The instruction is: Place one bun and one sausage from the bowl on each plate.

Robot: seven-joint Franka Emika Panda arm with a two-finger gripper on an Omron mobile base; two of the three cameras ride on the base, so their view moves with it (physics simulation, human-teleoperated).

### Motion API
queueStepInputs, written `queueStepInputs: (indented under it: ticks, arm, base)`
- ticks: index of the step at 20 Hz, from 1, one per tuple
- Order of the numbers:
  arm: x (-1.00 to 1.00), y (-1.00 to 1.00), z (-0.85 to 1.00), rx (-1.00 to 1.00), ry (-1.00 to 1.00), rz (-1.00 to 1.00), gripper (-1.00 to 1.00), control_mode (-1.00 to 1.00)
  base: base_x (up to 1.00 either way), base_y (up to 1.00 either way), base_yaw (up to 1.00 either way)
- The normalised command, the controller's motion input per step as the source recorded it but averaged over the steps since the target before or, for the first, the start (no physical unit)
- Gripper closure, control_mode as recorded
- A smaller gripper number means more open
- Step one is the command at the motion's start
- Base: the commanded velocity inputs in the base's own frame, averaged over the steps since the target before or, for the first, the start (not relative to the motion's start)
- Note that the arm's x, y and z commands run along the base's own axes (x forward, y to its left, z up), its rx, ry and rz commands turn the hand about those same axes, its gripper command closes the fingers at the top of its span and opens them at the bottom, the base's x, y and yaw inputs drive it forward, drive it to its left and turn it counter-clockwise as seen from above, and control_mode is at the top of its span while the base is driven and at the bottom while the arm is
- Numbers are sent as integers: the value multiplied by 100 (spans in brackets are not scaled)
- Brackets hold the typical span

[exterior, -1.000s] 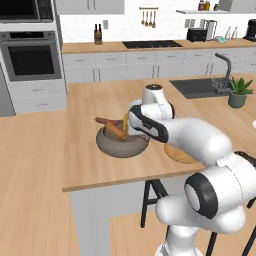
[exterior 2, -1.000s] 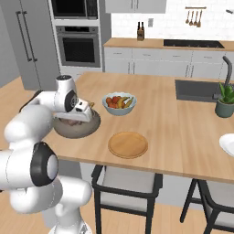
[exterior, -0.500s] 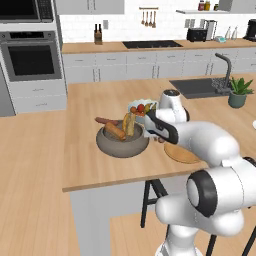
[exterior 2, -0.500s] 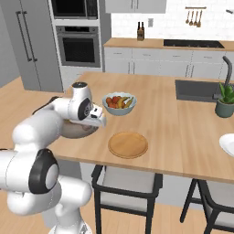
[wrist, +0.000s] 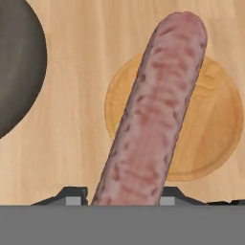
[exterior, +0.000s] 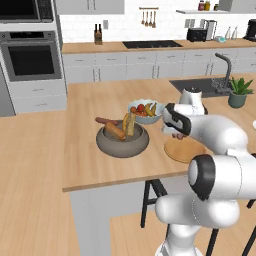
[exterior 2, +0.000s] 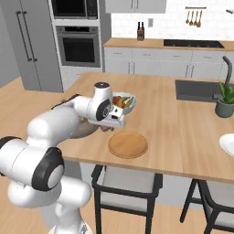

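my hand (wrist: 123, 201) clamped on sausage (wrist: 153, 115), above wooden plate (wrist: 215, 124), bowl (exterior: 122, 142) beside it on surface (exterior: 85, 150)

One grey bowl (exterior: 122, 145), one fruit bowl (exterior: 145, 112), one wooden plate (exterior: 186, 150), two sausages (wrist: 153, 115).

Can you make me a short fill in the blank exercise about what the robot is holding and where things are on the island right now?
1. The gripper is shut on a ____.
2. In the hand view, the round thing beneath the held item is the tan ____ plate.
3. The fruit sits in the pale ____ behind the dark grey bowl.

Missing words: sausage; wooden; bowl
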Motion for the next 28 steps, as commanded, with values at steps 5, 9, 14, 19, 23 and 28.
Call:
queueStepInputs:
  ticks: [5,9,14,19,23,28]
  arm:
    - [-12,-64,-20,0,0,0,100,-100]
    - [0,-53,-21,0,0,0,100,-100]
    - [0,-47,-14,0,-2,0,100,-100]
    - [0,-29,-19,0,-3,1,100,-100]
    - [10,0,-19,0,0,18,100,-100]
    - [16,0,0,-3,7,23,100,-100]
  base:
    - [0,0,0]
    - [0,0,0]
    - [0,0,0]
    - [0,0,0]
    - [0,0,0]
    - [0,0,0]
